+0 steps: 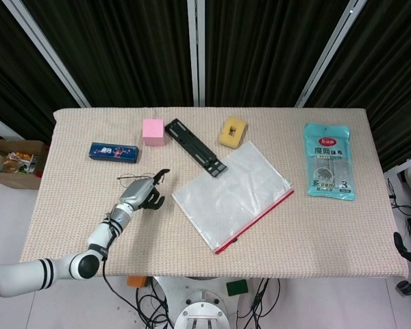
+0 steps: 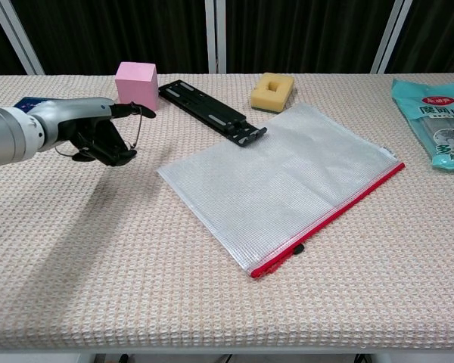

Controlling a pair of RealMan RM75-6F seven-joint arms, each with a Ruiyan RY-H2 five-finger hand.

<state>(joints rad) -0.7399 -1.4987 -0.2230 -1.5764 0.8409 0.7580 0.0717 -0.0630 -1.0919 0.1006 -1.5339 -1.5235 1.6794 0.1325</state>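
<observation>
My left hand (image 1: 144, 194) (image 2: 89, 133) hovers low over the table's left half, between the blue box (image 1: 114, 152) and the clear zip pouch (image 1: 233, 194) (image 2: 284, 181). Its parted fingers are at a pair of thin wire-framed glasses (image 1: 128, 179) (image 2: 138, 122). Most of the frame is hidden behind the fingers; one thin temple arm and part of a rim show. The pouch lies flat with its red zipper edge toward the front right. My right hand does not show in either view.
A pink cube (image 1: 153, 131) (image 2: 135, 85), a black bracket (image 1: 195, 147) (image 2: 212, 112) and a yellow sponge (image 1: 233, 131) (image 2: 272, 91) line the far side. At the right lies a green packet (image 1: 329, 161) (image 2: 439, 121). A cardboard box (image 1: 14, 161) stands off the left edge.
</observation>
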